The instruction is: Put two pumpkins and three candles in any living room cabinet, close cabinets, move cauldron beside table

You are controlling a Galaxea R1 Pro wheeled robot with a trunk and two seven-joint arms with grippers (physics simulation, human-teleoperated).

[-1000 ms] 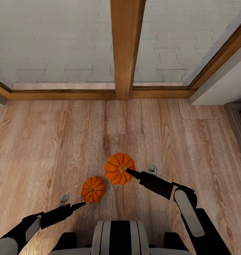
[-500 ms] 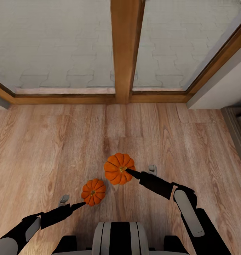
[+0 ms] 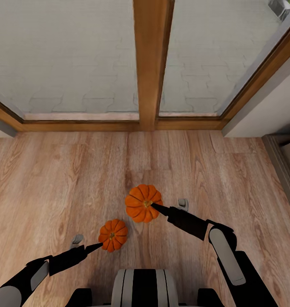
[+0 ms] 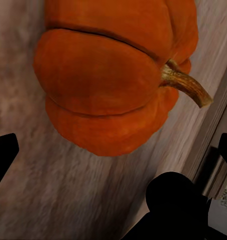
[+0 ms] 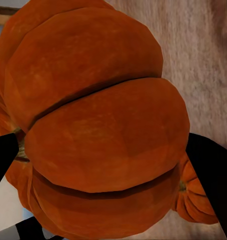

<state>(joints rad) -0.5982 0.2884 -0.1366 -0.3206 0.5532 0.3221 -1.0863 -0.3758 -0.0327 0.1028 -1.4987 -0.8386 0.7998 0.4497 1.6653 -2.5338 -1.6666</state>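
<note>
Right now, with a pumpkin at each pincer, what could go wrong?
1. The left pincer does not hold the small pumpkin; its fingers stand wide, so the pumpkin may roll.
2. The right pincer spans the large pumpkin near its rounded widest part, so it could slip.

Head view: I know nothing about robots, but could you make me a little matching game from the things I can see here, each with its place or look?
Things:
1 nearer pumpkin
2 farther pumpkin
3 post
4 floor

Descriptions:
A flat, pale wood planks
B by the right gripper
C upright, brown wood
D by the left gripper

Pairs: 1-D, 2-B, 3-C, 4-A
</note>
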